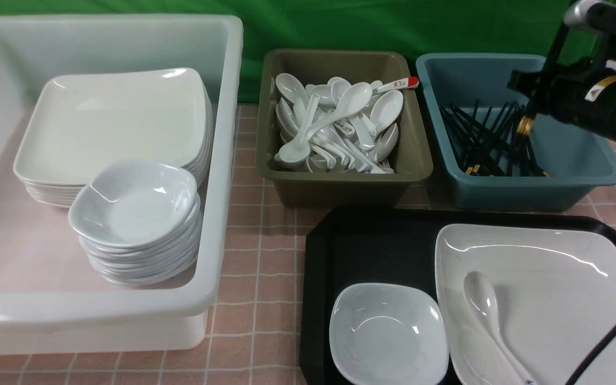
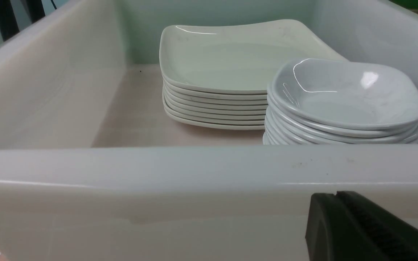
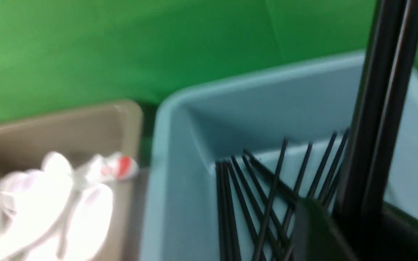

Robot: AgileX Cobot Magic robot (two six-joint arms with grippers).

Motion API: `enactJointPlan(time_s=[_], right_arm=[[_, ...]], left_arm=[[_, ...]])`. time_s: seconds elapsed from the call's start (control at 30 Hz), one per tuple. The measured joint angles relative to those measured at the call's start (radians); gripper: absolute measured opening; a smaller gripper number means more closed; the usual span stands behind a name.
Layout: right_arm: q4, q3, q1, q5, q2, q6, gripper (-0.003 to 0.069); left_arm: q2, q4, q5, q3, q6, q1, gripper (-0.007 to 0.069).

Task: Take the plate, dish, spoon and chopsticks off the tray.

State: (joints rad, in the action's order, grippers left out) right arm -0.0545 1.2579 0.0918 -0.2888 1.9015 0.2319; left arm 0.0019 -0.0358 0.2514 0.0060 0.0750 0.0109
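The black tray (image 1: 372,240) lies at the front right. On it are the large white plate (image 1: 554,278) and the small white dish (image 1: 388,331) to its left. The white spoon (image 1: 487,310) lies in the plate. My right gripper (image 1: 535,88) hangs over the blue bin (image 1: 580,160), opening around the pair of black chopsticks (image 3: 386,90); the sticks stand steeply between its jaws (image 3: 354,217), gold ends down. My left gripper (image 2: 336,195) is shut and empty, low in front of the white tub's near wall (image 2: 194,170).
The white tub (image 1: 217,160) at the left holds a stack of plates (image 1: 115,117) and a stack of dishes (image 1: 137,208). The olive bin (image 1: 286,176) holds several white spoons, one red-tipped (image 1: 401,84). Several black chopsticks (image 1: 479,139) lie in the blue bin.
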Motion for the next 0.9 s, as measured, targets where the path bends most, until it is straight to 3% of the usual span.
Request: enactJointPlan(time_s=[0.03,0.13,0.27,0.3,0.33,0.4,0.43,0.47,0.53,0.6,0.63,0.73,0.8,0.9], right_arm=[[0.0,0.011,0.0,0.018,0.022,0.0,0.0354],[0.001,0.017,0.002,0.078,0.013,0.003,0.047],[0.001,0.02,0.002,0.219,-0.062,0.0,0.048],[0.001,0.02,0.002,0.317,-0.117,-0.011,0.0427],[0.001,0.02,0.002,0.331,-0.125,-0.013,0.0418],[0.001,0.022,0.003,0.556,-0.286,-0.082,0.0244],[0.001,0.022,0.003,0.593,-0.298,-0.087,0.023],[0.0,0.022,0.003,0.706,-0.384,-0.122,0.0136],[0.0,0.023,0.003,0.876,-0.498,-0.15,0.0052],[0.0,0.02,0.003,1.09,-0.635,-0.166,0.003],[0.0,0.018,0.003,1.105,-0.646,-0.168,0.003],[-0.001,-0.017,0.003,1.264,-0.788,-0.169,0.003],[-0.001,-0.07,0.003,1.361,-0.897,-0.17,0.003],[-0.001,-0.129,0.003,1.406,-0.988,-0.17,0.003]], left_arm=[[0.0,0.0,0.0,0.0,0.0,0.0,0.0024],[0.0,0.0,0.0,0.0,0.0,0.0,0.0024],[0.0,0.0,0.0,0.0,0.0,0.0,0.0024],[0.0,0.0,0.0,0.0,0.0,0.0,0.0024],[0.0,0.0,0.0,0.0,0.0,0.0,0.0024],[0.0,0.0,0.0,0.0,0.0,0.0,0.0023],[0.0,0.0,0.0,0.0,0.0,0.0,0.0023],[0.0,0.0,0.0,0.0,0.0,0.0,0.0023],[0.0,-0.001,0.0,0.0,0.0,0.0,0.0023],[0.0,-0.06,-0.007,0.0,-0.042,0.0,0.0023],[0.0,-0.083,-0.011,0.0,-0.058,0.0,0.0023],[0.0,-0.353,-0.087,0.0,-0.211,0.0,0.0023],[0.0,-0.604,-0.145,0.0,-0.325,0.0,0.0023],[0.0,-0.722,-0.176,0.0,-0.365,0.0,0.0023]])
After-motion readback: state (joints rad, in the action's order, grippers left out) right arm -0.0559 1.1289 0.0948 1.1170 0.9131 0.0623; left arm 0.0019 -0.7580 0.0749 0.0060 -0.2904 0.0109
